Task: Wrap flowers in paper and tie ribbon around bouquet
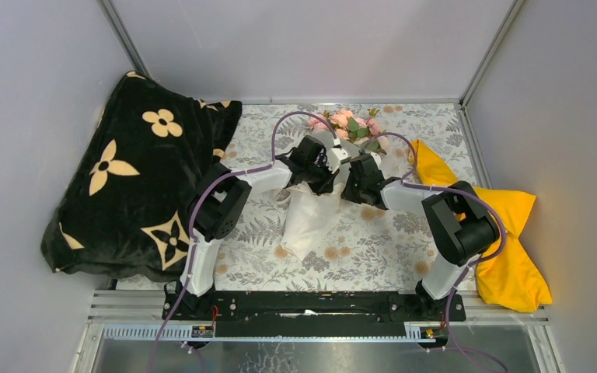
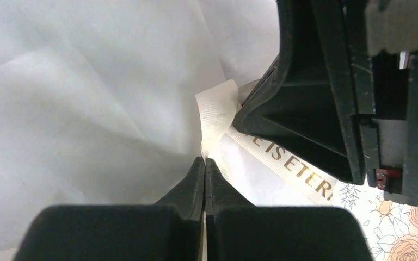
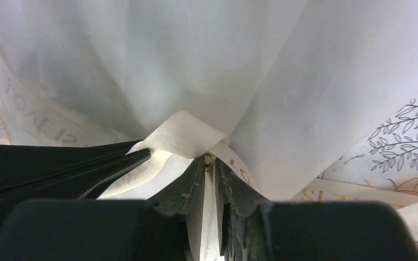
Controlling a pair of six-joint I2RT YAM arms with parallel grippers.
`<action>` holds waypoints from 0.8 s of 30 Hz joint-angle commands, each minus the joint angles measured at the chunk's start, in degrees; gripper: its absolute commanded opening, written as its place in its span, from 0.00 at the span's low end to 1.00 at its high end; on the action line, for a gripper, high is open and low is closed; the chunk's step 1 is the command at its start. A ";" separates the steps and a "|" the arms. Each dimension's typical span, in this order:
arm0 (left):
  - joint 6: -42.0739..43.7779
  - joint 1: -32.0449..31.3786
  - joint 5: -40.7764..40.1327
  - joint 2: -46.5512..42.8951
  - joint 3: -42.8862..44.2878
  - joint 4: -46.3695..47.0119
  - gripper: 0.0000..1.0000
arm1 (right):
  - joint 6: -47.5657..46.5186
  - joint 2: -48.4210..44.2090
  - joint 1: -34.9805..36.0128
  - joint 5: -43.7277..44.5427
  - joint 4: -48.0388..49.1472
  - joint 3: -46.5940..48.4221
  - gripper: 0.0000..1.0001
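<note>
The left tool is pressed fully shut with the cream ribbon running into its tips, and the right tool is narrowed to a slit with a strip of the same ribbon caught in it. The two work tip to tip over the middle of the bouquet, which lies on the patterned surface between the black blanket and the yellow cloth. I judge the step in hand to be cinching the ribbon around the wrapped stems. A fold of it sits against the paper between the two tips, though I cannot tell if a knot has formed there. To do this well, the two ends should be drawn apart evenly and low, along the surface rather than upward, so the thin sheet gathers without tearing and the cone does not slide or roll. Each tool should grip ribbon alone; if paper is pinched too, the pull may rip it, and the wrist views do not settle that. The band belongs at the cone's waist, below the blooms. The only container here is the paper cone itself: the pink flowers stick out of its far, open end, while their stems are hidden inside.
</note>
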 commanded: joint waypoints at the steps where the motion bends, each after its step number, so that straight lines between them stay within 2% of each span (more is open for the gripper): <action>1: 0.00 0.24 0.75 -1.75 -0.93 2.91 0.00 | -2.17 -2.30 0.41 5.81 -3.04 -0.53 0.20; 6: 0.42 0.14 0.44 -1.58 -1.15 2.91 0.00 | -3.83 -4.96 0.34 10.19 -7.84 -1.21 0.20; 9: 0.61 0.02 0.45 -1.72 -1.33 2.91 0.00 | -4.64 -5.78 0.34 10.46 -9.11 -1.27 0.16; 14: 0.73 -0.33 0.48 -2.07 -1.30 2.91 0.00 | -5.11 -6.78 0.33 5.64 -8.52 -1.76 0.00; 22: 1.05 -0.49 0.62 -2.69 -0.83 2.02 0.00 | -6.36 -9.24 0.34 -0.57 -10.58 -2.06 0.00; 24: 1.04 -0.46 0.73 -2.97 0.91 -0.41 0.20 | -7.37 -9.46 0.35 -1.80 -11.55 -2.02 0.00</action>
